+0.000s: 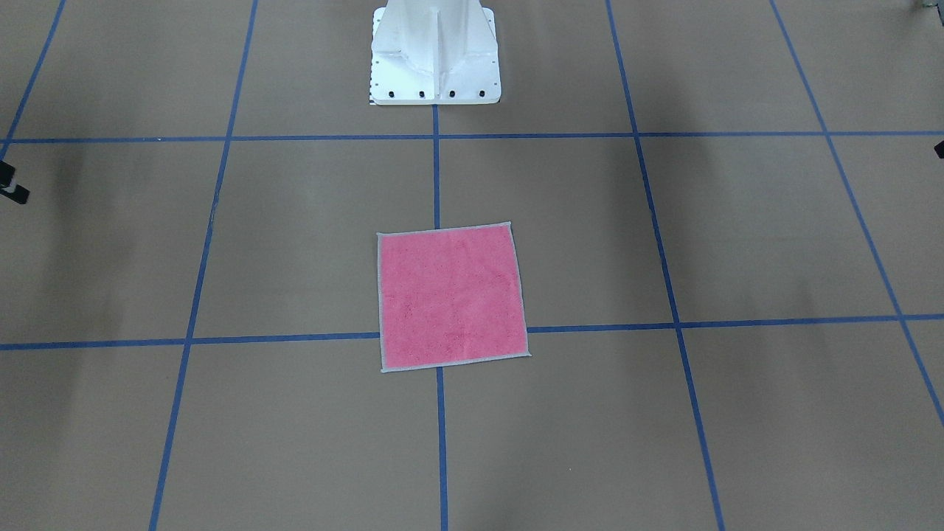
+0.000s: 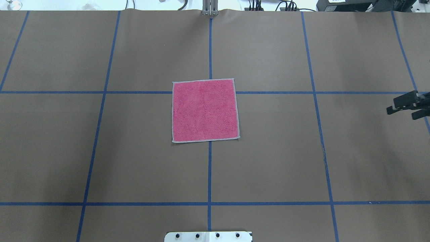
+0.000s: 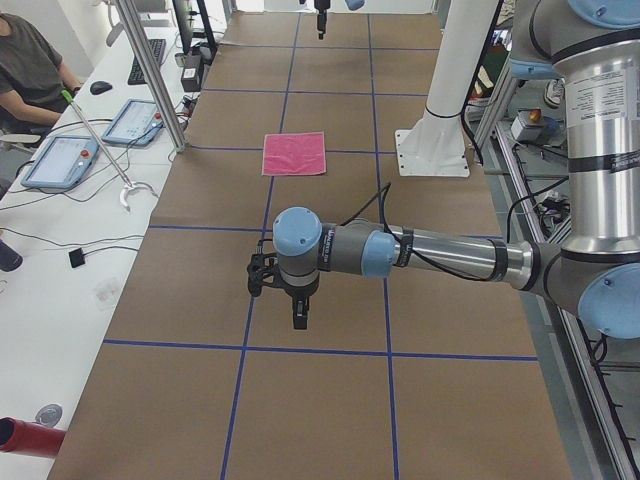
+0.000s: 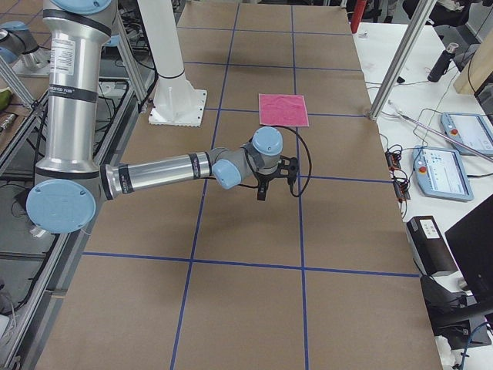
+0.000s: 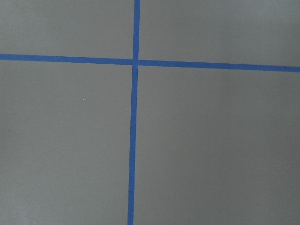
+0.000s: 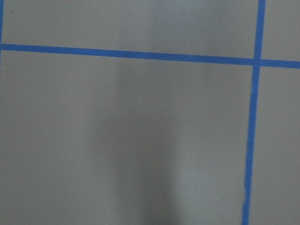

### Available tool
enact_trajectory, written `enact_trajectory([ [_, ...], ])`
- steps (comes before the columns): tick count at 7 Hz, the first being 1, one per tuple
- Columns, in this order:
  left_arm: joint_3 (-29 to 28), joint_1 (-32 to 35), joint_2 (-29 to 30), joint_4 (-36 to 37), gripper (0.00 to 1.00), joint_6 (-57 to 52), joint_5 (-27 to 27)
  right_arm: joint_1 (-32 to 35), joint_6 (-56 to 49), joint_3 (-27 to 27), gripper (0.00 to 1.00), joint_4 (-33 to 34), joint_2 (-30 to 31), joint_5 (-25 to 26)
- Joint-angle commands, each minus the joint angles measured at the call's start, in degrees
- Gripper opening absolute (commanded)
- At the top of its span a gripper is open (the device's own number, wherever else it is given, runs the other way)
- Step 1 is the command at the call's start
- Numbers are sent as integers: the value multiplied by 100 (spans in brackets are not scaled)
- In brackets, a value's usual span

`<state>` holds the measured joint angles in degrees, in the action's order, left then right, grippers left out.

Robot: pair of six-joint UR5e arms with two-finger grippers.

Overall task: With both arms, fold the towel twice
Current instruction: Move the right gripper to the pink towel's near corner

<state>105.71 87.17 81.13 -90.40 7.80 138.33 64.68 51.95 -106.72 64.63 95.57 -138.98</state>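
— Nearest us looms the left arm (image 3: 440,255); only that side view shows its left gripper (image 3: 290,300) whole, so we cannot tell how its jaws stand.

— Agreed. Overhead we see the right gripper (image 2: 401,112), jaws apart, holding nothing. The towel (image 2: 205,111) lies flat, pink face up, straight out from the pedestal (image 2: 208,237), with both grippers well off to either side.

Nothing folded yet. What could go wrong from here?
The towel lies flat on the table, so a pinch might miss its thin hem. It sits slightly askew to the blue tape lines, and the left gripper and right gripper sit far off; uneven corner grasps could skew the fold.
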Motion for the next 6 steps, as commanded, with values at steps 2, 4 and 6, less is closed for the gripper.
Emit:
enact_trajectory([
  [2, 11, -33, 43, -285, 100, -7, 1, -1480, 3455, -77, 100, -750, -1037, 940],
  [4, -6, -51, 43, -461, 100, 28, 1, -2341, 4304, -51, 100, -733, -1706, 1625],
  [6, -6, -130, 96, -470, 100, 28, 9, -3046, 5100, 71, 99, -680, -2163, 2486],
])
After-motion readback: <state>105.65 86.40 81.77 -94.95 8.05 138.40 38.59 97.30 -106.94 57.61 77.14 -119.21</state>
